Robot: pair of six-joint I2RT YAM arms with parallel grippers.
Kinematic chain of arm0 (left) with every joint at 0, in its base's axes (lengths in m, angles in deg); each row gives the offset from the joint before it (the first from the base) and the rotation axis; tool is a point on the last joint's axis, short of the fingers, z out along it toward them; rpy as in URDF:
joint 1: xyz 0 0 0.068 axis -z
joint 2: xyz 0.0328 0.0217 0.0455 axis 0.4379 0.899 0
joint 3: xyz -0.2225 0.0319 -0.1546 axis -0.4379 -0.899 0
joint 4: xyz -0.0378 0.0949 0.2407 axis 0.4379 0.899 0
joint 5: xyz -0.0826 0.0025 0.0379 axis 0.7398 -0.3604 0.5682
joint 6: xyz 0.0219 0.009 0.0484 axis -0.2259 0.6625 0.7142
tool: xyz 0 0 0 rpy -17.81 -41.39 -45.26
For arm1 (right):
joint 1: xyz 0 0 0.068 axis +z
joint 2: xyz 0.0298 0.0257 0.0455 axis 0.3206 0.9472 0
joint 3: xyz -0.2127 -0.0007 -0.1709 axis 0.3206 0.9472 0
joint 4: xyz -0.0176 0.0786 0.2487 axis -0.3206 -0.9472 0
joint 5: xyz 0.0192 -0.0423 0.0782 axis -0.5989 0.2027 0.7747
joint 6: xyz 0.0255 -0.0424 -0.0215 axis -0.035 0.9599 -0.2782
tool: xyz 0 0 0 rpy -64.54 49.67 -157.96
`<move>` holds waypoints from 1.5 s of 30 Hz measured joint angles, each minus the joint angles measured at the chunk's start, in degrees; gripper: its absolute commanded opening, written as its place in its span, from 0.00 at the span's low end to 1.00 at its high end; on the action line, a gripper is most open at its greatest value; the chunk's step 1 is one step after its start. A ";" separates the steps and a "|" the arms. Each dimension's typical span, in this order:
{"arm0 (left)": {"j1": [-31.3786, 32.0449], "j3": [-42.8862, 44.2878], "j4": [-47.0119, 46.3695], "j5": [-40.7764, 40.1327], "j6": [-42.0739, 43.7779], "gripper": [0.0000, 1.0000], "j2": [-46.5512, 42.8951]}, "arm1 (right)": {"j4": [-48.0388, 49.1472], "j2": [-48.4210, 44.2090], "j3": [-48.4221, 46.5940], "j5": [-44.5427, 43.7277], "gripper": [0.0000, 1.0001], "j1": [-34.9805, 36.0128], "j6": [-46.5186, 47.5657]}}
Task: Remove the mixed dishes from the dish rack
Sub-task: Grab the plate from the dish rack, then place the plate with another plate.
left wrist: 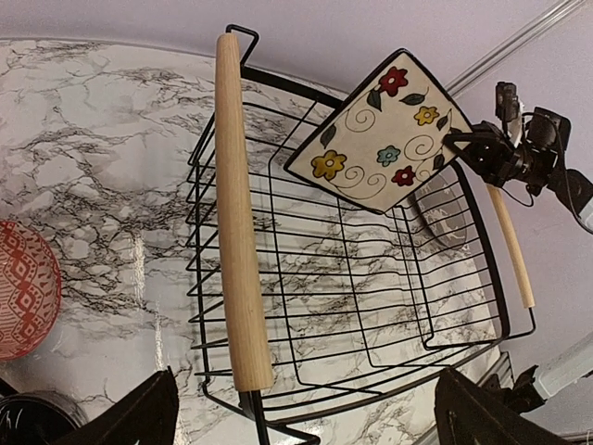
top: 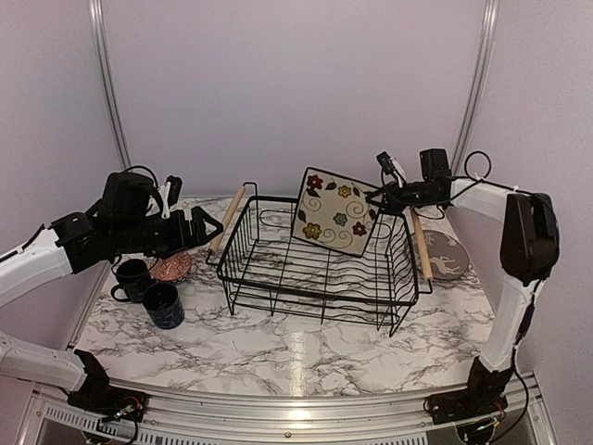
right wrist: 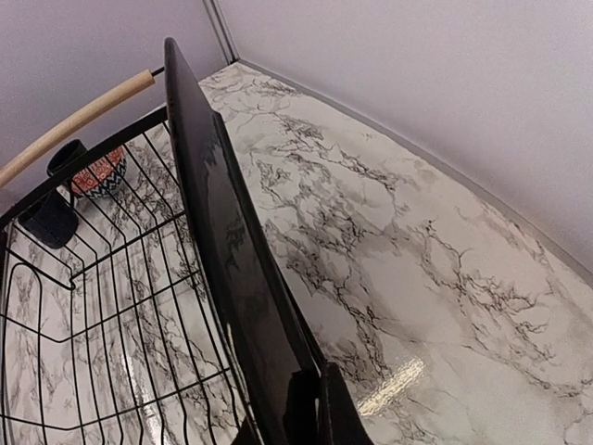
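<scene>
Our right tool (top: 382,197) is shut tight on the top right corner of the square flower plate (top: 335,211). The right wrist view shows the pinch from close up: the fingers (right wrist: 306,408) squeeze the thin rim, one on each side. The plate is at the back of the dish rack (top: 239,250), near the middle, with its low corner down among the wires. We cannot tell if that corner is touching the rack.

We think this plate is hard, smooth and heavy for such a small pinch. It will not bend, and it could chip or break if it bumps the wires. It looks shiny, so it may slip or swing in the tool. The rim is the only good place to hold it, because the flat face is too wide.

The plate stands up on its edge and is tipped a little. Its flower side faces the near side of the worktop (top: 296,357), and its dark back faces the far wall. It is square, so no side is longer, but it is very thin.

Our left tool (top: 211,225) is wide open and holds nothing. It hangs by the rack's left wooden handle (top: 227,219).
</scene>
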 measured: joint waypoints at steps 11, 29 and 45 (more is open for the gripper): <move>0.31 -0.94 -2.01 0.59 -0.15 0.99 0.92 | 4.61 -3.43 2.21 -0.52 0.00 0.90 -18.01; 0.31 -2.03 -2.45 0.59 -0.15 0.99 0.87 | 9.11 -6.47 5.44 -0.57 0.00 0.90 -40.52; 0.31 -4.17 -2.80 0.42 -0.15 0.99 -1.75 | 41.53 -12.74 22.14 -3.15 0.00 -2.12 -83.08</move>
